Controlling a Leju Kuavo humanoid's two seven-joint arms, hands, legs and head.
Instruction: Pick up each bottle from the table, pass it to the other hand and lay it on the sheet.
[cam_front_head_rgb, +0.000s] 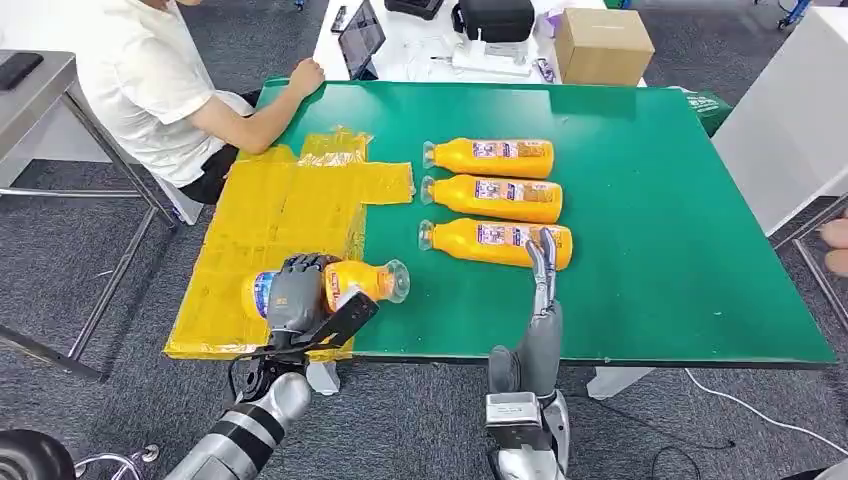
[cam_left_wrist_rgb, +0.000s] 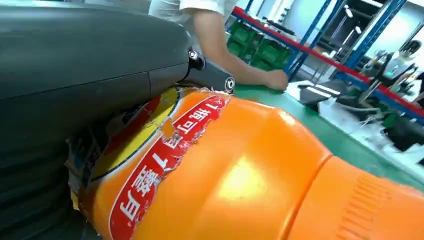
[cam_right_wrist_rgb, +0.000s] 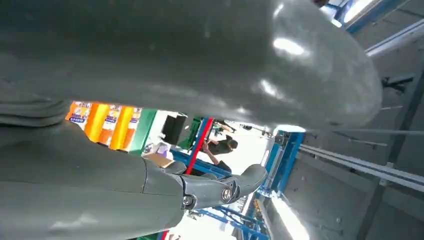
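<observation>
The orange plastic juice bottle (cam_front_head_rgb: 345, 285) with a torn red label lies on its side in our left hand (cam_front_head_rgb: 295, 300), whose dark fingers wrap its middle, low over the near edge of the crinkled yellow plastic sheet (cam_front_head_rgb: 270, 215), its neck pointing toward the green worktop (cam_front_head_rgb: 650, 200). We judge that, once let go, the round bottle could roll off this near edge, and the loose label may slip in the grip. Our right hand (cam_front_head_rgb: 545, 265) holds nothing, fingers straight, raised well above the level of the three orange bottles (cam_front_head_rgb: 495, 195) lying in a row.
</observation>
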